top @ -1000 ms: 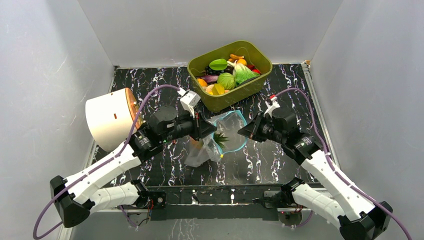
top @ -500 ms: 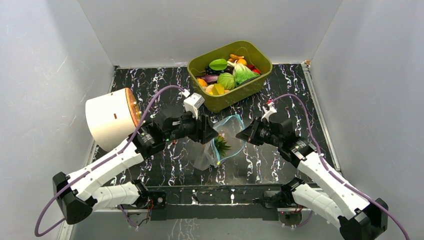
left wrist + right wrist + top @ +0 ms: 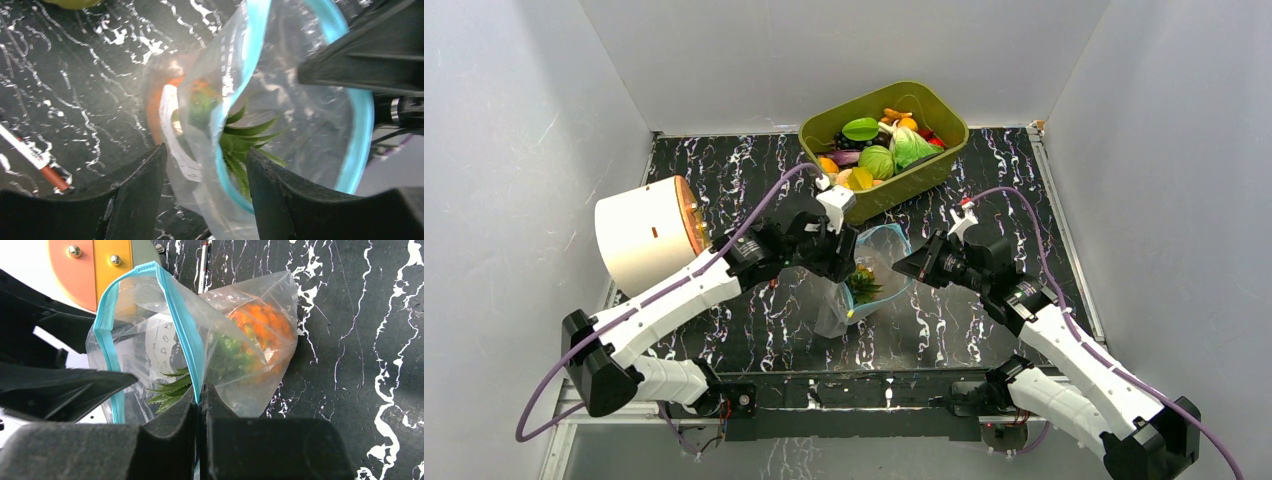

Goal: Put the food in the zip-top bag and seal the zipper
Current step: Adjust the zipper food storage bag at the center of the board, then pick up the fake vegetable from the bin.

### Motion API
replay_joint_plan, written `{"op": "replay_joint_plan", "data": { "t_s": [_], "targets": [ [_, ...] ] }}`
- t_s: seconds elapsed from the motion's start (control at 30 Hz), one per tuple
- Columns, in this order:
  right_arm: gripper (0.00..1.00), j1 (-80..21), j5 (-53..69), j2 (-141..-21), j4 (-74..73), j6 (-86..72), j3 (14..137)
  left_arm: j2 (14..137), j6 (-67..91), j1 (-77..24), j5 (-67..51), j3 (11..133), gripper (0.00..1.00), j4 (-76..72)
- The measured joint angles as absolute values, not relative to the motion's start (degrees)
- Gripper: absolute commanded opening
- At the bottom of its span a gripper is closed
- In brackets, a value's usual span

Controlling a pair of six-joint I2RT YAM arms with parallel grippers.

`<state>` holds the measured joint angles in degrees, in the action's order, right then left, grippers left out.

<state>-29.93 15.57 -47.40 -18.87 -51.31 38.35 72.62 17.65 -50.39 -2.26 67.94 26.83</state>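
- We see one black, white-veined table (image 3: 724, 170) under everything; the arm bases cover its near edge.
- One white drum (image 3: 639, 240) with an orange face lies on its side at the left.
- One olive-green tub (image 3: 904, 190) at the far side holds a heap of toy food (image 3: 879, 160). The pieces overlap too much for us to count.
- One zip-top bag (image 3: 235, 377), clear, crinkly and glossy, sits on the table between the two grippers, just on the near side of the tub. From above, the left arm hides part of it.
- The left gripper (image 3: 205, 152) has its fingers apart, with the bag's wall running between them. We cannot tell whether they touch the plastic.
- The right gripper (image 3: 200, 392) is closed tight on the rim.
- One pineapple (image 3: 260, 325) lies inside the bag, its orange body blurred by plastic and its green leaves toward the mouth.
- One zipper (image 3: 182, 325), a light-blue strip, gapes as an unsealed loop.
- One white label (image 3: 162, 347) is on the bag's wall, its print too small to read.
- One thin white pen (image 3: 35, 160) with a red tip lies on the table near the bag.
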Motion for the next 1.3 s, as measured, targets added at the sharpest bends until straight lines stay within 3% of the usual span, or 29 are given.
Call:
{"op": "replay_joint_plan", "data": {
  "t_s": [0.1,0.3,0.47,0.63,0.9,1.07,1.3],
  "targets": [
    [0.00,-29.9,15.6,-47.5,-18.4,-51.4,38.3,74.4,15.9,-50.5,0.7,68.2,0.32,29.3],
    [0.00,-29.9,15.1,-47.9,-17.9,-51.2,38.3,76.0,12.7,-50.6,6.0,71.2,0.32,32.8],
    [0.00,-29.9,14.5,-47.9,-18.1,-50.9,37.5,75.1,10.8,-50.8,10.7,72.8,0.19,33.2],
    [0.00,-29.9,14.0,-48.0,-18.0,-50.9,37.4,73.3,9.2,-50.8,12.7,72.8,0.00,33.2],
    [0.02,-29.9,13.9,-48.4,-16.2,-50.6,37.0,71.8,8.1,-50.8,8.6,72.8,0.00,32.4],
    [0.09,-29.9,13.7,-51.1,-12.4,-49.9,37.0,67.4,9.0,-50.8,0.7,69.9,0.00,27.1],
    [0.40,-29.9,11.0,-55.9,-12.6,-46.5,38.5,62.7,9.2,-50.8,-1.3,62.9,0.00,20.4]
  ]
}}
